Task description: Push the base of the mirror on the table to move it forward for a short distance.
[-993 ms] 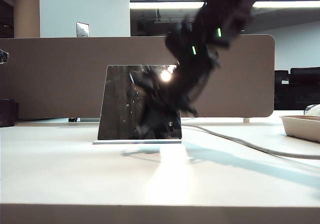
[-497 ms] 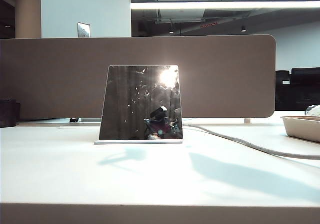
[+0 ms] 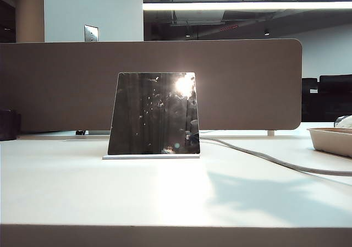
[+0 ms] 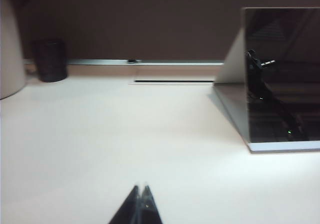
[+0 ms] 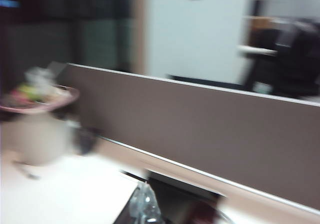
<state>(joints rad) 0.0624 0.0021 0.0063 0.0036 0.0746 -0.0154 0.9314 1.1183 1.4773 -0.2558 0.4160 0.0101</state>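
Mirror (image 3: 154, 114) stands upright on its thin white base (image 3: 151, 157) at the centre of the exterior frame, on the pale table (image 3: 110, 192), in front of the brown partition panel (image 3: 247, 87), with a grey cable (image 3: 264, 158) trailing to the right behind it. Neither arm shows in that frame. The left gripper (image 4: 141, 204) hangs low over bare table with its jaws clenched tip to tip, the mirror well apart from it, while the right gripper (image 5: 142, 206) is a blur before the panel and its jaws are shut.

Right wrist view motion-blurred; right pincer (image 5: 145, 204) indistinct; mirror (image 4: 282, 74) cropped.
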